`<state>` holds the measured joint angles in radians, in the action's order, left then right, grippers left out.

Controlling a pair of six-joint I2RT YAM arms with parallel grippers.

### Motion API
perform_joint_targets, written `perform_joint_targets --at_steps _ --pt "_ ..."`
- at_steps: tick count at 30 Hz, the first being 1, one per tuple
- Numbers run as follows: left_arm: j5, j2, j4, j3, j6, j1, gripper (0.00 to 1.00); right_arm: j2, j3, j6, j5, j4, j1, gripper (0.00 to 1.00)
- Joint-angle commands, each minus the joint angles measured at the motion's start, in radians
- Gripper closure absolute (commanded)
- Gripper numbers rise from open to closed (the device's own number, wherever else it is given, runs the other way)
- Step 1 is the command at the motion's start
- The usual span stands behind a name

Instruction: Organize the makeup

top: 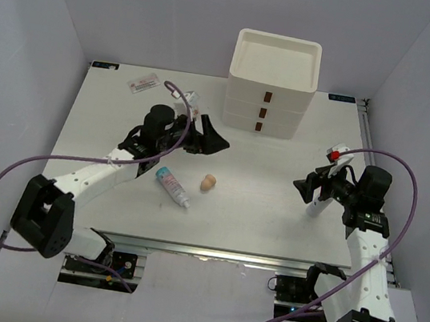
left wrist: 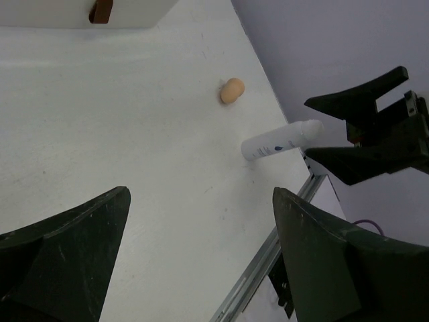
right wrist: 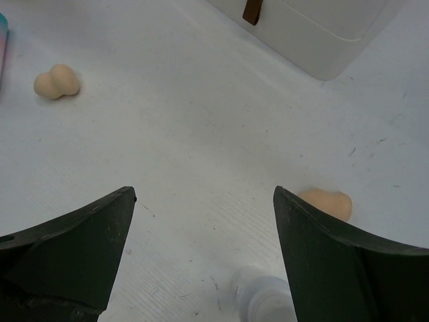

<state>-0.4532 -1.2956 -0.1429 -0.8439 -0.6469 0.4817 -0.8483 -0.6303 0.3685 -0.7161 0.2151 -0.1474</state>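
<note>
A white tube with a pink label (top: 172, 185) lies on the table near the middle. A peach sponge (top: 208, 183) sits just to its right and also shows in the right wrist view (right wrist: 57, 82). A second peach sponge (right wrist: 326, 202) and a small white bottle (right wrist: 265, 298) lie by my right gripper (right wrist: 204, 191), which is open and empty well above the table. The bottle (left wrist: 281, 139) and that sponge (left wrist: 232, 90) also show in the left wrist view. A flat pink-red packet (top: 142, 83) lies at the far left. My left gripper (top: 217, 139) is open and empty, in front of the drawer box.
The white three-drawer box (top: 272, 85) with brown handles stands at the back centre, its top tray open. A purple cable (top: 178, 91) loops over the left arm. Grey walls close in the table on three sides.
</note>
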Motion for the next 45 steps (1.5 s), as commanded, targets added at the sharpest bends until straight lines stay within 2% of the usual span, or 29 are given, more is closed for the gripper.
perform_joint_targets --at_steps 1,7,11,16,27,34,41,45 --pt "0.237 -0.171 0.036 -0.246 0.038 0.093 0.02 0.085 0.006 0.059 -0.102 -0.009 -0.007 0.1" --pt "0.47 -0.502 0.19 -0.655 0.145 0.191 0.03 0.106 0.003 0.026 -0.051 -0.017 -0.032 0.09" --pt "0.604 -0.677 0.284 -0.9 0.205 0.223 0.07 0.104 0.005 0.017 -0.048 -0.022 -0.039 0.08" --pt "0.751 -0.806 0.301 -1.084 0.302 0.276 0.09 0.106 0.007 0.005 -0.047 -0.029 -0.041 0.08" --pt "0.88 -0.93 0.295 -1.26 0.376 0.296 0.18 0.106 0.011 -0.007 -0.043 -0.037 -0.043 0.09" --pt "0.892 -0.998 0.298 -1.361 0.405 0.294 0.36 0.107 0.011 -0.009 -0.038 -0.037 -0.043 0.09" --pt "0.905 -1.017 0.296 -1.378 0.417 0.295 0.44 0.106 0.011 -0.01 -0.032 -0.04 -0.044 0.09" --pt "0.911 -1.03 0.291 -1.391 0.426 0.294 0.52 0.108 0.011 -0.01 -0.028 -0.038 -0.044 0.09"
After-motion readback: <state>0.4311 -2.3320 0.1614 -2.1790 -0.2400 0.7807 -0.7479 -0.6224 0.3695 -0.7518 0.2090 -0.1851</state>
